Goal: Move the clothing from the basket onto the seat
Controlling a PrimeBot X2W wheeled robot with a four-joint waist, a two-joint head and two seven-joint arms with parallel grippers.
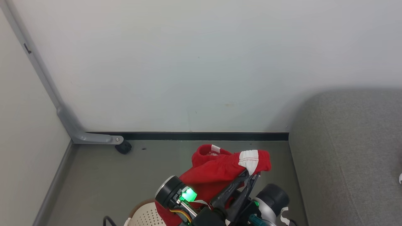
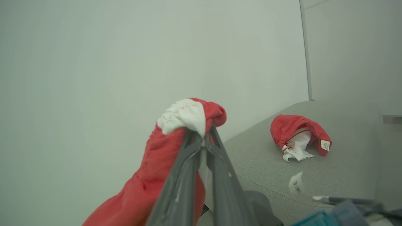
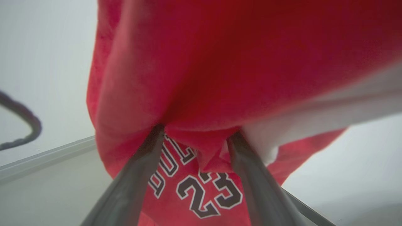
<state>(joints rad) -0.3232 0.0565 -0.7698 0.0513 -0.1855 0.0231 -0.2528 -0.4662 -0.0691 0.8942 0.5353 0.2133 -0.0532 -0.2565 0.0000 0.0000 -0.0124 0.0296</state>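
We take this for a bare test room dressed as a living corner, not a lived-in home. It has a plain white wall (image 1: 201,62), a grey floor (image 1: 94,175), black skirting (image 1: 204,136) and a grey metal frame (image 1: 62,116) on a caster (image 1: 123,147). The homely props are a grey sofa (image 1: 345,157) against the wall, a basket (image 1: 146,216), and red clothing (image 2: 298,135) on the sofa.

The red clothing (image 3: 238,62), white-panelled, is seen lying against the spread fingertips of the right gripper (image 3: 196,137); "23" is printed between them. A dark cable (image 3: 29,124) is seen left.
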